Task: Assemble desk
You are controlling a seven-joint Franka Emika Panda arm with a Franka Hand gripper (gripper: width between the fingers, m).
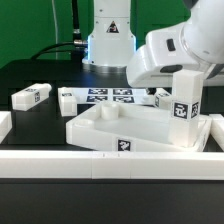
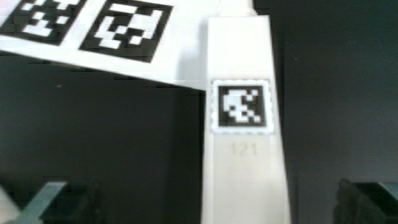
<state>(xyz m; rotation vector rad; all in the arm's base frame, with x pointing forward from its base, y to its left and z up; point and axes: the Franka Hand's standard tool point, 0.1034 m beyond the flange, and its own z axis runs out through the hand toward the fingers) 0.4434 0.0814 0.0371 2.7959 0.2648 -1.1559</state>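
Desk top lies rim-up on the black table, with one leg upright in its corner at the exterior view's right. The gripper stands open, fingers flanking the leg without touching it. Loose legs lie near the marker board.

Black table with the marker board flat on it toward the back, tags facing up. Along the near edge, a long plain white rail across the whole exterior view; behind, a green backdrop with a dark cable hanging in front. In the wrist view, one corner of the marker board with two tags, flat on the dark table
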